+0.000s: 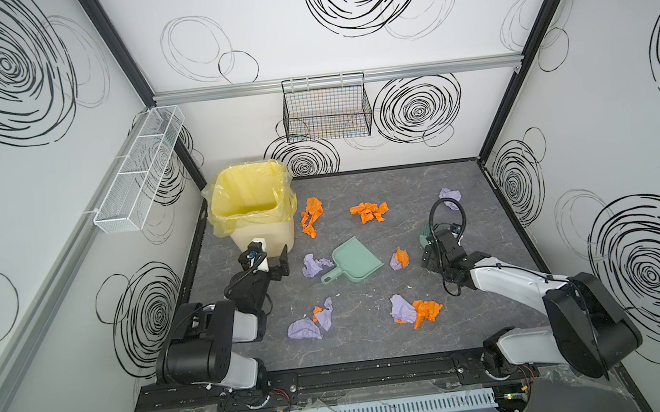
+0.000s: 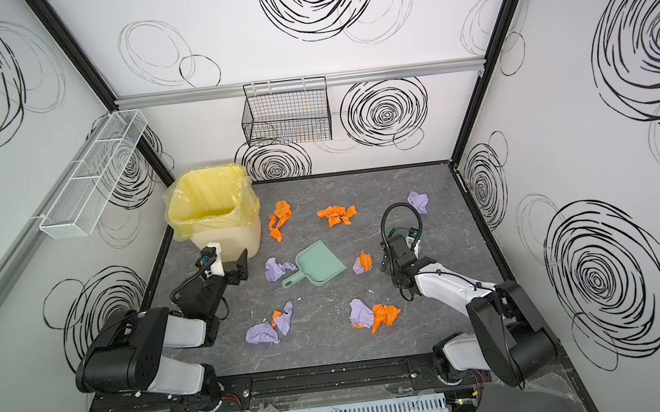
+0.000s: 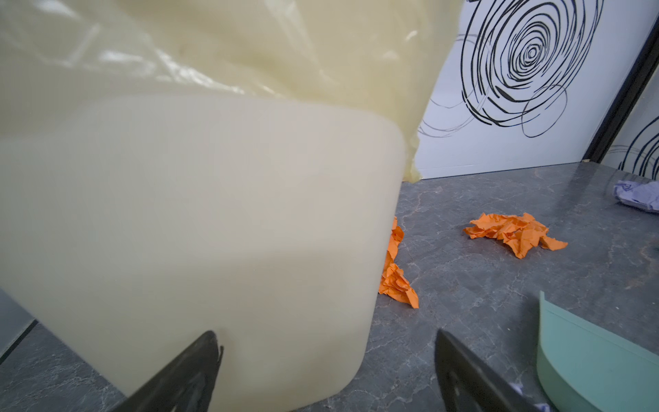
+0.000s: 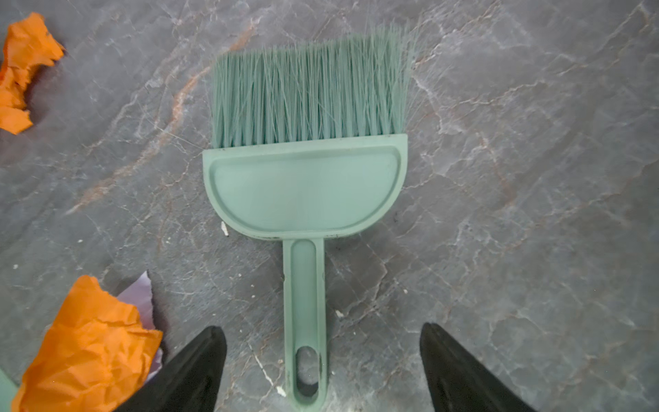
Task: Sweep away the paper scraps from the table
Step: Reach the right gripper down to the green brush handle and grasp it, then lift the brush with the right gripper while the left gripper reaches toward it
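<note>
Right tool [image 4: 322, 331]: my fingers stand wide apart, one on each side of the handle of the mint-green brush [image 4: 306, 185], with a clear gap at both sides; nothing is gripped. The brush lies flat on the tabletop [image 1: 376, 348], bristles pointing away from me, with bare surface around its head. An orange-and-lilac wad [image 4: 89, 342] lies close beside one finger; in both top views it sits between my right tool and the dustpan [image 1: 353, 261]. Left tool [image 3: 326, 335]: my fingers are spread wide and empty, close to the cream bin [image 1: 270, 234], whose wall fills most of the left wrist view directly ahead. A yellow liner [image 1: 249, 190] drapes over the bin rim. The dustpan lies near the middle of the tabletop, handle toward my left arm, between the two tools. The paper scraps [image 1: 370, 211] lie loose across the tabletop. An orange strip [image 1: 312, 217] lies just beside the bin, and an orange cluster sits at back centre. One lilac wad [image 1: 450, 193] lies at the back right, near my right arm's cable loop. A second lilac wad [image 1: 314, 265] is just beside the dustpan handle. Two mixed lilac-and-orange piles [image 1: 416, 310] lie toward the front.
</note>
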`<state>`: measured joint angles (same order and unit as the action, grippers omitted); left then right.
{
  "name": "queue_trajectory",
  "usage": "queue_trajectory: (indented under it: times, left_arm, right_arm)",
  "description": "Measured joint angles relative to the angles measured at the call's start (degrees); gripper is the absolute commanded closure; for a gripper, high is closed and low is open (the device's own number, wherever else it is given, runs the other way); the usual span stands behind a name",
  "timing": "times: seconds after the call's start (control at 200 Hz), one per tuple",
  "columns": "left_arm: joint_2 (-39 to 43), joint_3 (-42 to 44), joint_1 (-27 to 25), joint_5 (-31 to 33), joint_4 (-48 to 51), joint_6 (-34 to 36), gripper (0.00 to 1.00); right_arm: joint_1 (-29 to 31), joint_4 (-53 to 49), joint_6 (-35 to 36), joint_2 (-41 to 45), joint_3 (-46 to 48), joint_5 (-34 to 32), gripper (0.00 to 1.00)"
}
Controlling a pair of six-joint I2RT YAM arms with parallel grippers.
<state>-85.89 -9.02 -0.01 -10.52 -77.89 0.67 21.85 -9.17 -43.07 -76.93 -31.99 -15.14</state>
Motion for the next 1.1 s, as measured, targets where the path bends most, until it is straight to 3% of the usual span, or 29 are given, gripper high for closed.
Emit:
queue_trajectory:
  times: [0.185,0.305,0.625,0.75,0.991,1.101]
  left_arm:
    - [0.0,0.0,0.0,0.0,0.0,0.0,0.04]
    - [0.0,0.0,0.0,0.02,0.0,0.0,0.04]
    - [0.0,0.0,0.0,0.0,0.0,0.0,0.04]
    - [0.0,0.0,0.0,-0.02,0.0,0.0,0.04]
    - [0.0,0.0,0.09,-0.7,0.0,0.04,0.04]
    - [0.09,0.17,0.17,-2.23,-0.24,0.52,0.04]
  right_arm:
    - [0.0,0.76,1.11,-5.31,-0.15,0.0,0.14]
    - [-0.15,1.92,1.97,-7.02,-0.92,-0.28,0.21]
    - [-0.85,6.1,3.89,-9.01,-1.14,-0.02,0.52]
    - [-1.05,6.91,4.33,-9.07,-1.09,0.63,0.71]
    - [-1.36,7.41,4.98,-9.03,-1.07,1.53,0.85]
    - [-1.53,7.26,5.35,-8.72,-1.07,2.03,0.86]
